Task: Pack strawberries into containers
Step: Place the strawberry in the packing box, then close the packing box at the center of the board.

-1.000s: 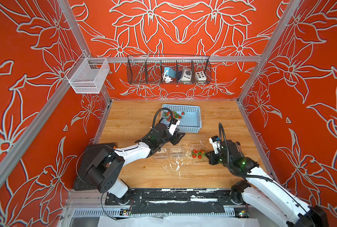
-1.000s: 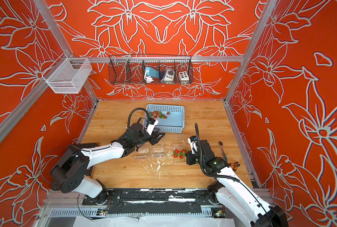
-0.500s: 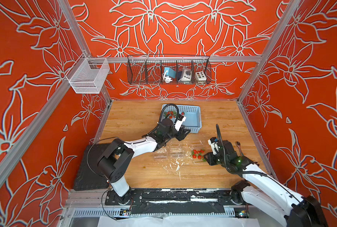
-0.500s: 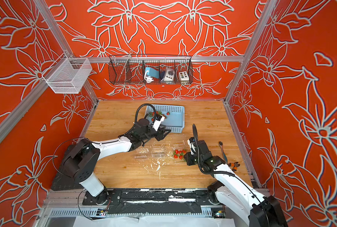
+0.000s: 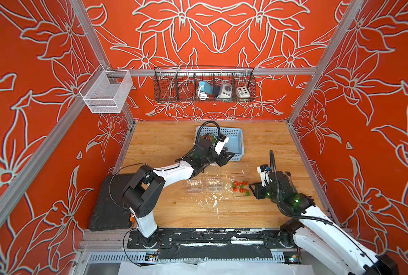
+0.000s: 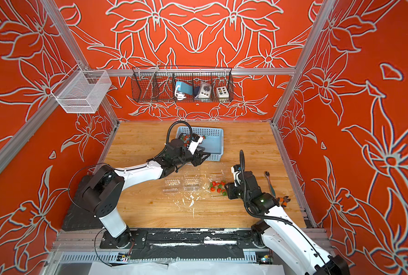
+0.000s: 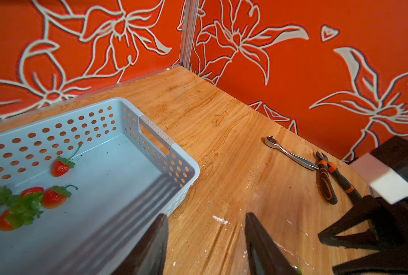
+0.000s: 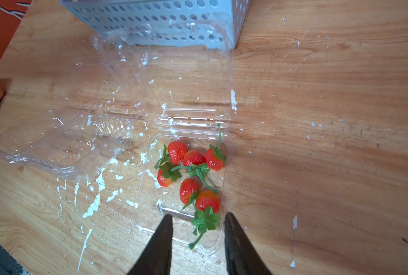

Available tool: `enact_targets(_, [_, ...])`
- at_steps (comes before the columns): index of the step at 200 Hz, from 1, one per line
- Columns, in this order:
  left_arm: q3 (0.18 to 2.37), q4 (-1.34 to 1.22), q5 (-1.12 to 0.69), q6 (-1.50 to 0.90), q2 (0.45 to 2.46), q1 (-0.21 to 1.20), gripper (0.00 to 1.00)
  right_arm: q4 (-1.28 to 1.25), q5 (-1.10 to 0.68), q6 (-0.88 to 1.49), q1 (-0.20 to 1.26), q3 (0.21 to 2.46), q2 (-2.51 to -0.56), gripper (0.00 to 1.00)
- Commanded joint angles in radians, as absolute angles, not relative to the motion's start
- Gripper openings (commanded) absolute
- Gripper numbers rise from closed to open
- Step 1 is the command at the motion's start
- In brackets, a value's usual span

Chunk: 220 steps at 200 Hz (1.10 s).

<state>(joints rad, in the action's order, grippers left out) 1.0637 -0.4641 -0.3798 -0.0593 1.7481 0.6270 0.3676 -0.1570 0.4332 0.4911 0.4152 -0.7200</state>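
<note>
Several red strawberries [image 8: 193, 166] with green caps lie in an open clear container [image 8: 148, 152], seen in both top views [image 5: 240, 187] [image 6: 218, 187]. My right gripper [image 8: 198, 217] is open at that container's near end, with one berry's cap and stem lying loose between its fingertips. Two empty containers [image 5: 194, 185] [image 5: 213, 184] sit to its left. More strawberries [image 7: 55, 196] lie in the light blue basket [image 7: 155, 133]. My left gripper [image 7: 205, 219] hangs open by the basket's near right corner [image 5: 228, 158], with only bare wood between its fingers.
A ratchet wrench [image 7: 288, 152] and orange-handled pliers [image 7: 326, 181] lie by the right wall. A black wire basket [image 5: 204, 84] and a white mesh basket [image 5: 105, 92] hang on the walls. A black hard case covers the near left corner. White flecks dot the wood.
My right gripper's jaws have parted at the container with berries. My left arm has swung to the right along the basket's near side.
</note>
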Motion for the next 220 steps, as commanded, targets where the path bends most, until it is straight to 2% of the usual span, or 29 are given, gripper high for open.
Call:
enact_targets(1, [1.089,-0.409,-0.426,-0.032,1.781,0.636,0.52,0.385,-0.143,0.465,0.495,0.399,-0.71,0.39])
enact_targets(120, [1.165,-0.302,-0.53,0.025,1.857,0.69,0.52,0.406,-0.171,0.489,0.496,0.395,-0.652,0.41])
enact_targets(220, [1.135,-0.269,-0.507,0.063,1.829,0.741,0.51,0.44,-0.163,0.513,0.495,0.392,-0.585,0.42])
